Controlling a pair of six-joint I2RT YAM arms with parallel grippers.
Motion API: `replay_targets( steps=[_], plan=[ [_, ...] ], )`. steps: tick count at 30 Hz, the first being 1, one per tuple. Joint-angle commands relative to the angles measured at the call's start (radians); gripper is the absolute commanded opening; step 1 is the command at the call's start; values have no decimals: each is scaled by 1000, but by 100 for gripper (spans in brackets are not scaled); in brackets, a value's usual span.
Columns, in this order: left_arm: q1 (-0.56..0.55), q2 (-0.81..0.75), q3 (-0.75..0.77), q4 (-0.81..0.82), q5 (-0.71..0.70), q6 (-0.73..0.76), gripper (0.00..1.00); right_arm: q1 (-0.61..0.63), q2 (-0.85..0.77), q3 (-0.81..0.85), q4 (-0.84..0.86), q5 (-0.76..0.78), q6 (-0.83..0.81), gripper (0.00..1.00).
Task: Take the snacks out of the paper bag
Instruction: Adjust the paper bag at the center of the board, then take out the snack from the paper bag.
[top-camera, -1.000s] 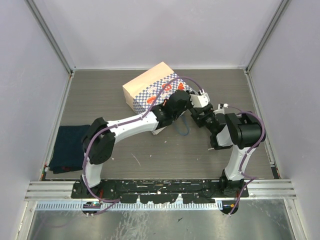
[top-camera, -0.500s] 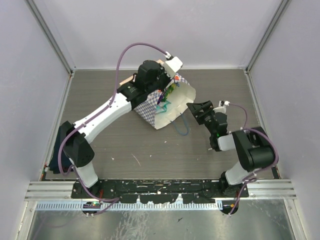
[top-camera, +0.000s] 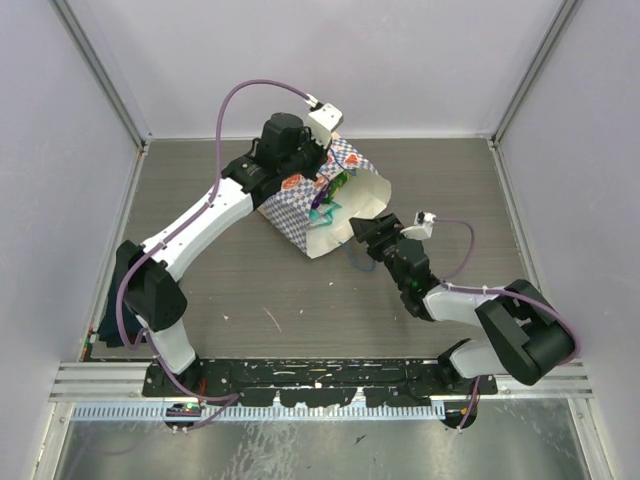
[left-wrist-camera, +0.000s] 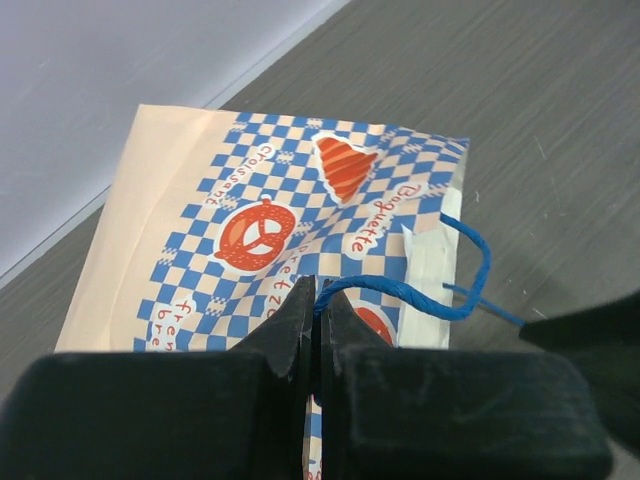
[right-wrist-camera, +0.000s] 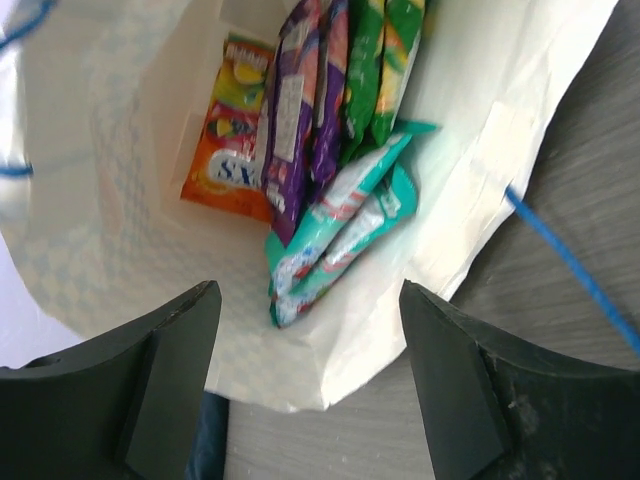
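- Nothing out yet: snacks (right-wrist-camera: 320, 170) all inside paper bag (right-wrist-camera: 470, 170), straight ahead of right gripper (right-wrist-camera: 308, 295), fingers spread wide, empty.
- Left gripper (left-wrist-camera: 315, 300) pinched tight on blue cord handle (left-wrist-camera: 478, 262), bag below it.
- Left to do: every packet.

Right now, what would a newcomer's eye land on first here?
The checkered paper bag, at centre, is tipped with its mouth toward the open right gripper, while the left gripper is pinched shut on its blue cord handle. Inside the mouth the snacks show: purple, green, teal and orange packets.
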Motion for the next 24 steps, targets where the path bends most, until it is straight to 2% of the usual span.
replay_targets(
  steps=[1,7,9,24],
  plan=[
    [19,-51,42,107,-134,-69,0,100,27,-21,135,138,4,77],
    [30,-69,28,127,-139,-86,0,169,90,10,158,155,-9,72],
    [30,-77,12,139,-128,-81,0,178,114,10,178,154,-4,68],
    [58,-97,-9,153,-125,-84,0,206,346,177,223,93,1,66]
  ],
)
